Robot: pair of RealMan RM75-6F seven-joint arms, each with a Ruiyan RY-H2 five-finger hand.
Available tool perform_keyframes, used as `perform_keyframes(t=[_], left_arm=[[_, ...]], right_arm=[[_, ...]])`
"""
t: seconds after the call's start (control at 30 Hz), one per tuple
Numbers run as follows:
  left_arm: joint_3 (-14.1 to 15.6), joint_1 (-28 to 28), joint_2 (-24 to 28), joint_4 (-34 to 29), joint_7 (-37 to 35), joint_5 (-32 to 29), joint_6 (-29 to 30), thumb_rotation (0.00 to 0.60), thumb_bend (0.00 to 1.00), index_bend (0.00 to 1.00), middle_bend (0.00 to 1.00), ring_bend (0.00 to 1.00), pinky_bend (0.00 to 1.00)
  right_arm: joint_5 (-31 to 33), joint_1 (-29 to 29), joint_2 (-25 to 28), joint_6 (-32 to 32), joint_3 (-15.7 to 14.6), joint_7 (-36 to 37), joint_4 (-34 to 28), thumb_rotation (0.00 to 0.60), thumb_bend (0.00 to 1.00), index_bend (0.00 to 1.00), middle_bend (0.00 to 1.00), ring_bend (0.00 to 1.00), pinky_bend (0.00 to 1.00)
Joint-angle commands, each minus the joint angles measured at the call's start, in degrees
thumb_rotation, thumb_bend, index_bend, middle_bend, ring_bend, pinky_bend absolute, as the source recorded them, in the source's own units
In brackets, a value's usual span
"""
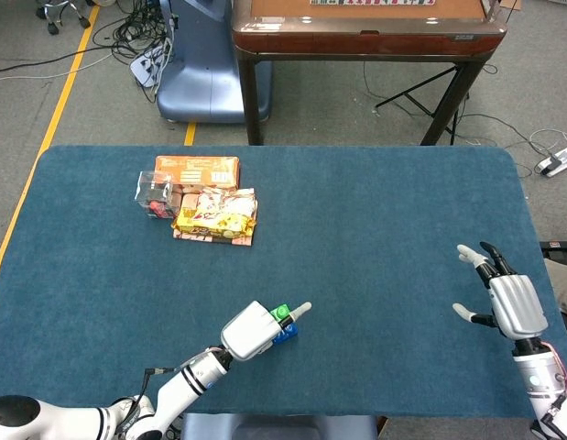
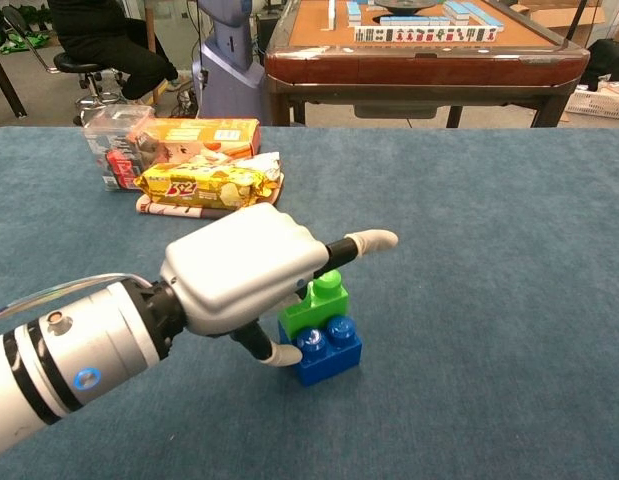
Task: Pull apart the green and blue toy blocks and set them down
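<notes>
A green block (image 2: 325, 301) is stacked on a blue block (image 2: 330, 352) near the table's front edge; in the head view the green block (image 1: 282, 313) and blue block (image 1: 286, 335) peek out beside my left hand (image 1: 250, 332). That left hand (image 2: 244, 275) lies over the stack from the left. Its thumb presses against the blue block's left side, one finger points straight past the green block's top, and the other fingers are hidden behind the block. The stack rests on the table. My right hand (image 1: 513, 303) hovers far to the right, fingers spread, holding nothing.
Back left on the blue table (image 1: 375, 229) lie a yellow snack bag (image 2: 204, 182), an orange box (image 2: 204, 132) and a clear plastic box (image 2: 114, 145). A brown mahjong table (image 2: 419, 50) stands beyond the far edge.
</notes>
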Motion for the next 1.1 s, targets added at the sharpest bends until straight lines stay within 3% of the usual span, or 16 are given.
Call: perform_keyframes(t=[0.03, 0.5, 1.1], left_arm=[[0.44, -0.04, -0.70, 0.64, 0.29, 1.20, 0.93, 0.600, 0.00, 0.00, 0.97, 0.88, 1.00], [2.70, 0.18, -3.51, 5.39, 2.94, 8.06, 5.81, 0.600, 0.00, 0.00, 0.99, 0.91, 1.00], [5.24, 0.09, -6.31, 14.76, 0.97, 13.36, 8.93, 0.600, 0.00, 0.00, 1.00, 0.96, 1.00]], right_arm=[[-0.03, 0.01, -0.07, 0.00, -0.01, 0.10, 0.09, 0.600, 0.00, 0.16, 0.29, 0.31, 0.42], [0.08, -0.30, -0.36, 0.15, -0.16, 1.26, 1.05, 0.600, 0.00, 0.16, 0.29, 0.31, 0.42], [0.15, -0.29, -0.79, -0.18, -0.27, 1.95, 1.67, 0.600, 0.00, 0.17, 0.29, 0.31, 0.42]])
